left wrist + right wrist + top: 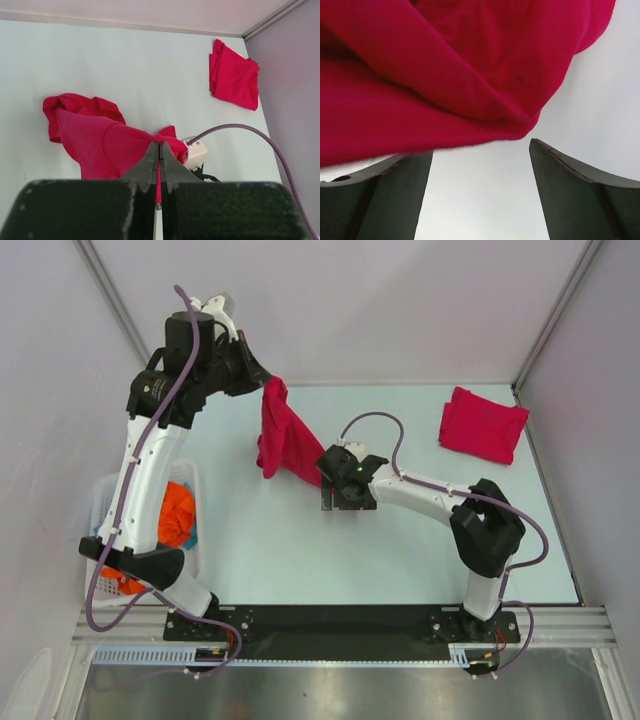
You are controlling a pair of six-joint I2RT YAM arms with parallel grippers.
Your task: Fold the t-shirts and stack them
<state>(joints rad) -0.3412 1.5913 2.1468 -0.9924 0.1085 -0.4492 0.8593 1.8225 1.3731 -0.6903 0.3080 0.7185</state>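
Left pincer (159, 150) clamps the top of a hanging crimson soft-cloth t-shirt (283, 440); right pincer (481, 150) stands open just beside that shirt's lower edge.

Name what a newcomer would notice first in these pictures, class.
A red t-shirt hangs mid-table, pinched by the shut left claw. The open right claw hovers at its lower edge. A second t-shirt lies folded at the far right.
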